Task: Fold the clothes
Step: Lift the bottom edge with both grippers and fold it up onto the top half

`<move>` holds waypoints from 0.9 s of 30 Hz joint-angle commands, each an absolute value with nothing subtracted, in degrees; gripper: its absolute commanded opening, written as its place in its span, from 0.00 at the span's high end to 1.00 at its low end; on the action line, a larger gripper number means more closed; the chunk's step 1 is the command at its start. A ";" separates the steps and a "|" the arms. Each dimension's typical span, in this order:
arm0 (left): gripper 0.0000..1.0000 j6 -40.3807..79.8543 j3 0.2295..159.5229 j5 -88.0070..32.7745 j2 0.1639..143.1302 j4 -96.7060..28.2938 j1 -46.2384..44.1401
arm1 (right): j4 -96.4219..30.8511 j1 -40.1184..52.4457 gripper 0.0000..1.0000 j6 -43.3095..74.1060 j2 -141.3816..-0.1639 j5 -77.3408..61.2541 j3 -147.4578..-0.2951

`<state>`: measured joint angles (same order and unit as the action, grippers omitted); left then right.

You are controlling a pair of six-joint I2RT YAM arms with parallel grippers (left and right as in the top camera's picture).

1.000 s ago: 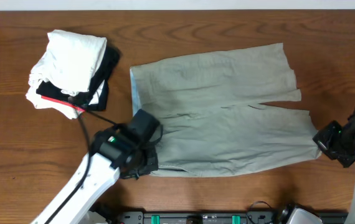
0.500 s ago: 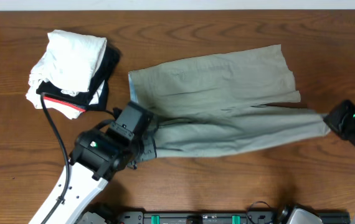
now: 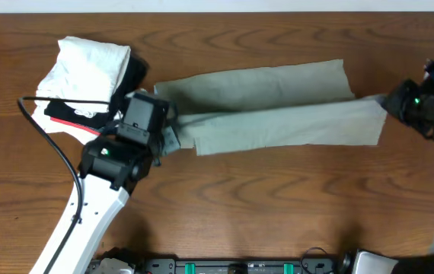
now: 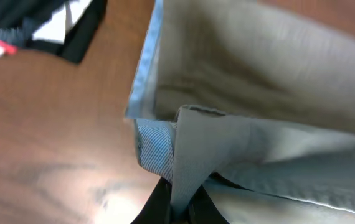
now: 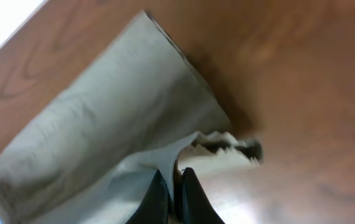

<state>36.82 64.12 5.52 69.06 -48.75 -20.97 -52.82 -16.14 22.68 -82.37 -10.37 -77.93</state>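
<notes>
Shorts (image 3: 270, 106) lie lengthwise left-right. Left claw (image 4: 176, 205) clamped on waist end, right claw (image 5: 172, 190) clamped on leg end; flat half beyond both.

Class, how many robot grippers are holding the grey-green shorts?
2. The left gripper pinches the shorts at the waistband end, beside the clothes pile; the right gripper pinches a leg hem at far right. Neither is hidden.

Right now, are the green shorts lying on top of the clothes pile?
No, the shorts lie on the table beside the pile.
</notes>
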 commanded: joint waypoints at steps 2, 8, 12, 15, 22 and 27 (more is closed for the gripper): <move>0.94 33.87 65.39 9.93 71.57 -45.60 -17.65 | -47.20 -14.46 0.99 23.35 -85.03 -8.43 -78.76; 0.94 33.04 65.39 10.02 75.20 -39.86 -16.16 | -39.11 -11.73 0.99 23.79 -88.88 -8.38 -78.76; 0.94 33.01 65.39 10.22 76.93 -35.55 -14.90 | -35.38 -10.24 0.99 25.12 -91.72 -8.14 -78.76; 0.94 33.04 65.39 12.27 79.11 -33.78 -14.13 | -33.32 -9.32 0.99 25.69 -94.00 -7.70 -78.76; 0.94 33.01 65.39 15.22 86.32 -29.69 -13.98 | -27.59 -7.66 0.99 25.65 -100.18 -7.07 -78.76; 0.94 33.06 65.39 16.23 90.30 -25.32 -12.49 | -22.46 -6.55 0.99 25.65 -104.57 -7.09 -78.76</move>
